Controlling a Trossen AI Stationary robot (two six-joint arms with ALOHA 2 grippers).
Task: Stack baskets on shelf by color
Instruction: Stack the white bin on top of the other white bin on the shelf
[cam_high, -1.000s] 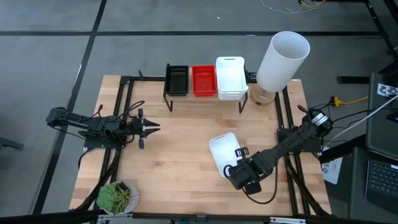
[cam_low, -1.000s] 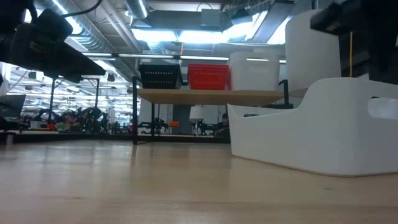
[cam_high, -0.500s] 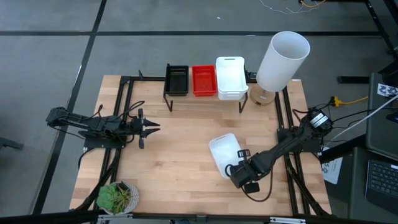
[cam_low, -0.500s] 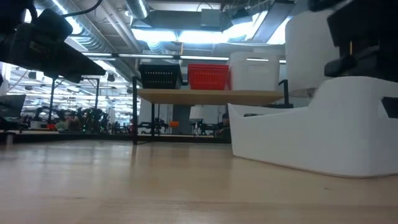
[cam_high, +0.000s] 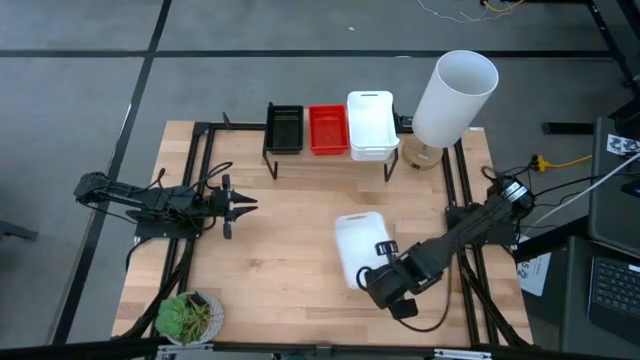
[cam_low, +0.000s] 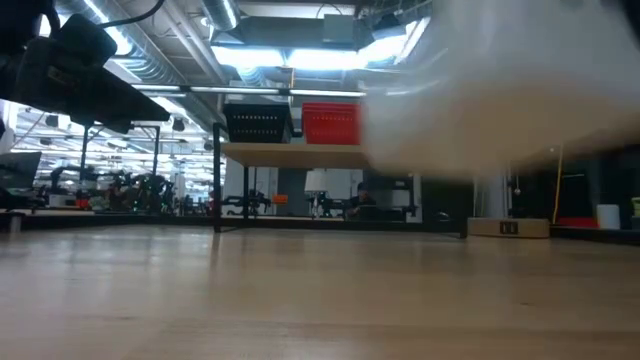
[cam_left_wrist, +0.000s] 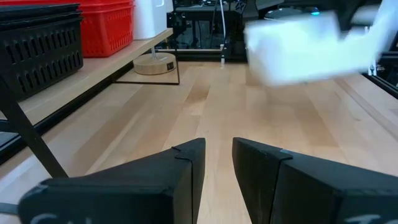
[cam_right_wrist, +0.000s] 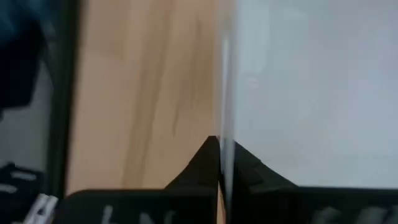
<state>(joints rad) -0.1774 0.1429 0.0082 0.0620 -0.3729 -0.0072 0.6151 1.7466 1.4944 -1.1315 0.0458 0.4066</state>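
Near the bench's front-right, the right end effector (cam_high: 378, 277) is clamped shut on the rim of a small white rectangular plastic basket (cam_high: 360, 249), which looks lifted clear of the light-wood bench (cam_high: 290, 230). Left end effector (cam_high: 243, 203) hangs over the bench's left side w/ fingers parted, holding nothing, well apart from the basket.

At the back, the low narrow light-wood shelf on thin black legs (cam_high: 330, 156) carries a black perforated basket (cam_high: 285, 128), a red basket (cam_high: 328, 129) beside it, and a white basket stack (cam_high: 371, 125) at its right end. Tall white cylinder (cam_high: 455, 97) stands just right of the shelf.

Step in hand, by my read: carry the held basket to the white stack. To do it well: keep it level, approx. square to the stack, come in from above so it nests, and steer clear of the cylinder. Grip is on one edge only, so the basket may tip; go slow.

Views: high view gives layout and shelf order. Low view shows the basket as a white blur above the bench w/ daylight under it, i.e. off the surface. Right wrist view shows fingers (cam_right_wrist: 208, 158) pinched on the thin wall. Left wrist view shows the basket (cam_left_wrist: 305, 46) airborne, plus the left fingers (cam_left_wrist: 186, 168) apart.
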